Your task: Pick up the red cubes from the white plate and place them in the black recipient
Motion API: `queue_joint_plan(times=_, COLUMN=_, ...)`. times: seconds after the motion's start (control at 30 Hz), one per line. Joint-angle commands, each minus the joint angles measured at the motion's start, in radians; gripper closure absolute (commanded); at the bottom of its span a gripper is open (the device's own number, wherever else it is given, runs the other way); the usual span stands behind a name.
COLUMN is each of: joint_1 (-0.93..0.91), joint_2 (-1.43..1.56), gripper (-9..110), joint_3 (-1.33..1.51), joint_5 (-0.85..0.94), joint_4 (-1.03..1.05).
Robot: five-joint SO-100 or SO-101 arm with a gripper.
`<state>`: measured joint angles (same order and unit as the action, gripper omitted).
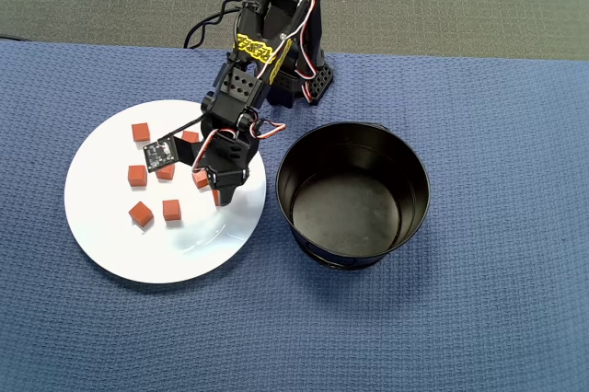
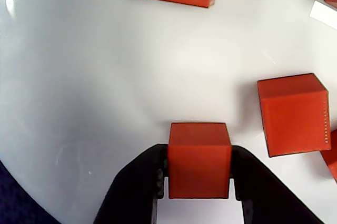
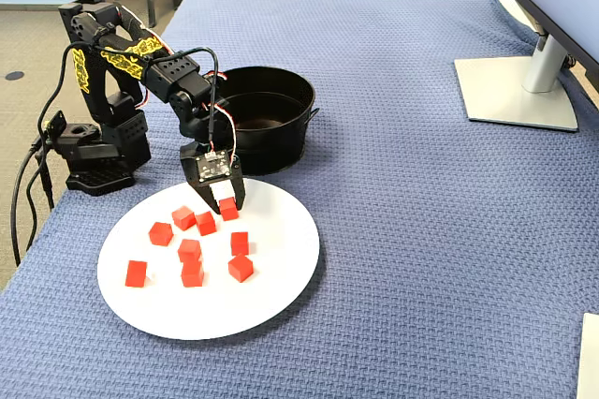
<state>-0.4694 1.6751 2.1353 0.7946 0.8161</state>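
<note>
- In the wrist view, low in the middle of the frame, the gripper [image 2: 199,182] has its two black jaws pressed against the left and right faces of one red cube [image 2: 199,155]; it is clamped on that cube, which looks squarely seated between them.
- I cannot tell whether the held cube rests on the white plate [image 2: 79,87] or is just off it; the fixed view suggests it sits at or barely above the plate's far edge [image 3: 281,195].
- The other red cubes [image 3: 192,251] lie scattered on the plate, left of centre in the fixed view; eight loose ones can be counted there.
- In the wrist view, the nearest loose cube [image 2: 292,113] sits to the right of the held one, clear of the jaw.
- The black recipient [image 1: 354,191] stands right of the plate in the overhead view, just beside its rim, and its inside looks empty.
- The step in hand appears to be the first carry: none delivered, nine to go.
- To do it well, keep the squeeze firm and lift straight up first, so the jaws do not knock that neighbour.
- The recipient's walls are tall, so gain height before swinging across, then release over the middle of the opening, not near the rim [image 1: 287,160].
- Main risk: the cube slips or twists if the swing is abrupt.
</note>
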Motion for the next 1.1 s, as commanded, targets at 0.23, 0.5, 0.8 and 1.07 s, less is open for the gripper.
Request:
queue_joint_plan(times=0.23, joint_1=0.018, joint_2=0.509, gripper=102, joint_3=-0.282, joint_5=-0.333, joint_4=0.443)
queue_joint_plan(times=0.5, joint_1=0.488, joint_2=0.632, gripper=102, joint_3=-0.357, joint_5=-0.614, joint_4=0.508)
queue_joint_plan(times=0.8, joint_1=0.703, joint_2=0.479, gripper=63, joint_3=-0.347, joint_5=-0.574, joint_4=0.512)
queue_joint_plan(times=1.07, joint_1=0.132, joint_2=0.482, gripper=67, joint_3=-0.213, joint_5=-0.051, joint_4=0.425)
